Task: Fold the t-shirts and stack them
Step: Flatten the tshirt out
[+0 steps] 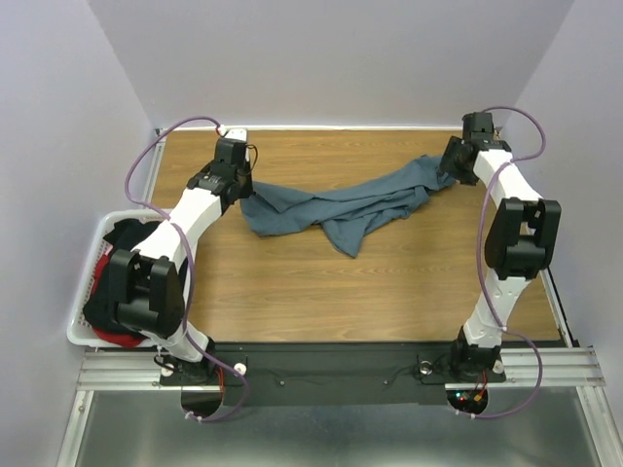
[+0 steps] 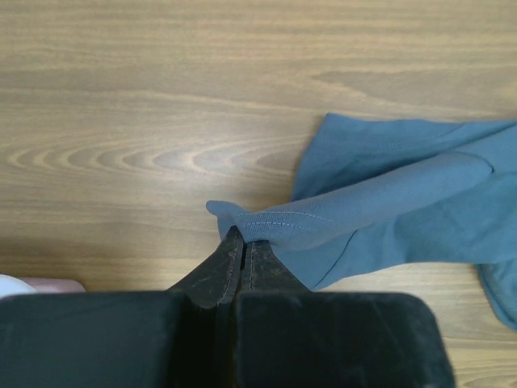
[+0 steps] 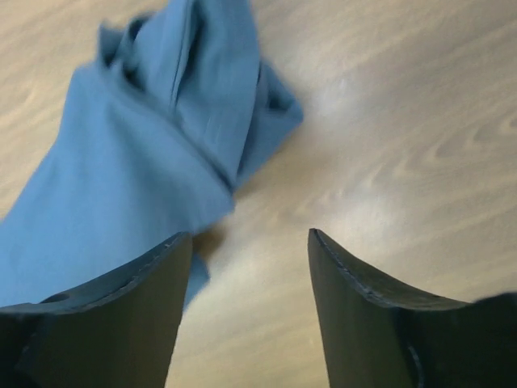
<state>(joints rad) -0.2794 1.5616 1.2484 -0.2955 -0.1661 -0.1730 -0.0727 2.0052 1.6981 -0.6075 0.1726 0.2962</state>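
Left gripper (image 2: pixel 242 239): jaws pinched tight on a stitched hem corner of the slate blue-grey t-shirt (image 1: pixel 331 206). Right gripper (image 3: pixel 246 242): jaws spread wide, holding nothing. The shirt's other end is bunched just beside one finger (image 3: pixel 137 299) (contact can't be told). The shirt lies rumpled across the far half of the wooden table (image 1: pixel 321 282), between both arms. Black t-shirt (image 1: pixel 125 238) and red t-shirt (image 1: pixel 117 339) are heaped in the white basket (image 1: pixel 78 326) at the table's left edge.

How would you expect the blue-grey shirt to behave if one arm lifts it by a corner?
Probably floppy: the blue-grey shirt lies in soft twists on the table. Likely light: the left gripper holds it by a thin pinch of hem. Lifted there, it would probably sag and trail, as the open right gripper grips nothing.
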